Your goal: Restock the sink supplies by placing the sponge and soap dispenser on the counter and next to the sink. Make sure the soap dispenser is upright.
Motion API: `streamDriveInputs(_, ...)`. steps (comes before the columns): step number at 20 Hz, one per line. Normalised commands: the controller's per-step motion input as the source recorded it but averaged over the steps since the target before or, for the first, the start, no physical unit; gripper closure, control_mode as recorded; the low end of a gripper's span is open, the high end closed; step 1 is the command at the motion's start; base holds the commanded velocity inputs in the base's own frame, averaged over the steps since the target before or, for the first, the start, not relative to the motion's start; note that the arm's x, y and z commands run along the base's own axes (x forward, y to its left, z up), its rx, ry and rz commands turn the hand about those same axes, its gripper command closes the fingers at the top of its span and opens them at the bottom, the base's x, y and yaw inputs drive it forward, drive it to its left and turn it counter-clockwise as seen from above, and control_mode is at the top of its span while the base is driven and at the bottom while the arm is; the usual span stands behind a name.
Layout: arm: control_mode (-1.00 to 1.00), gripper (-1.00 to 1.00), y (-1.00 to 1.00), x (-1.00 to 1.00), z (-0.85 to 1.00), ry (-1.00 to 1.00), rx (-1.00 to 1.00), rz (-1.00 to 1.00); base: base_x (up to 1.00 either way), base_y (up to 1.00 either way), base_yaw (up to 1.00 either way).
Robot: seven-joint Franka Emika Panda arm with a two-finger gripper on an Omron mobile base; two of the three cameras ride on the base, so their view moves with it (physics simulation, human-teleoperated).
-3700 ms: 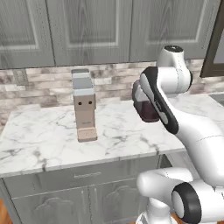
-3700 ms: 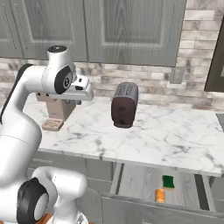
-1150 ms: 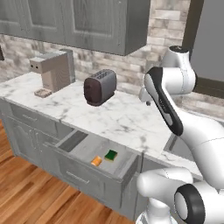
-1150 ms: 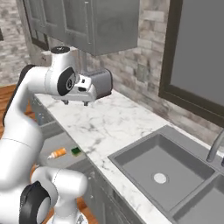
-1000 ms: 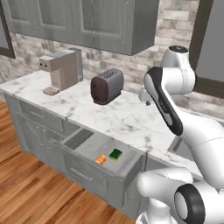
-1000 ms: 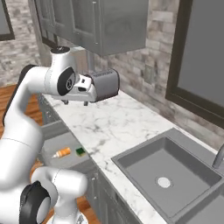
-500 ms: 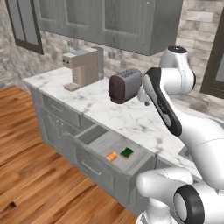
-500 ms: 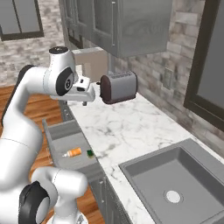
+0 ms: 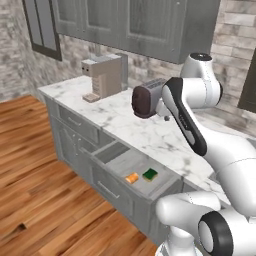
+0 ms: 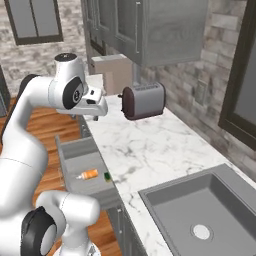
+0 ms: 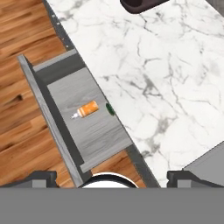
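The soap dispenser (image 9: 132,178) (image 10: 88,174) (image 11: 86,109) is a small orange bottle lying on its side in an open drawer below the counter (image 9: 150,137) (image 10: 150,150) (image 11: 157,65). The green sponge (image 9: 150,174) (image 10: 107,176) (image 11: 110,109) lies right beside it; in the hand view the counter's edge hides most of it. The grey sink (image 10: 210,215) (image 11: 210,162) is recessed in the counter, away from the drawer. My gripper (image 11: 114,177) (image 10: 97,110) hangs high above the drawer and counter edge. It is open and holds nothing.
The drawer (image 9: 120,161) (image 10: 75,155) (image 11: 94,131) stands pulled out over the wooden floor (image 9: 45,200). A dark toaster (image 9: 148,97) (image 10: 143,100) and a coffee machine (image 9: 105,75) (image 10: 116,70) sit on the counter beyond the drawer. Grey wall cabinets (image 10: 150,30) hang overhead.
The whole scene has shifted in both base views, so the base has driven along the counter. The gripper stays open, and the bottle and sponge lie unmoved in the drawer.
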Motion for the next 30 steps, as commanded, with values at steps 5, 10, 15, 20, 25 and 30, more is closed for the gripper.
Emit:
streamDriveInputs(5, 1.00, -1.00, 0.00, 0.00, 0.00, 0.00, 0.00, 0.00, 0.17, -0.44, 0.16)
streamDriveInputs(10, 1.00, -1.00, 0.00, 0.00, 0.00, 0.00, 0.00, 0.00, 0.17, -0.53, 0.17)
streamDriveInputs(15, 1.00, -1.00, 0.00, 0.00, 0.00, 0.00, 0.00, 0.00, 0.21, -0.42, 0.15)
streamDriveInputs(20, 1.00, -1.00, 0.00, 0.00, 0.00, 0.00, 0.00, 0.00, 0.06, -0.05, 0.04)
streamDriveInputs(25, 1.00, -1.00, 0.00, 0.00, 0.00, 0.00, 0.00, 0.00, 0.00, 0.00, 0.00)
streamDriveInputs(30, -1.00, -1.00, 0.00, 0.00, 0.00, 0.00, 0.00, 0.00, 0.00, 0.00, 0.00)
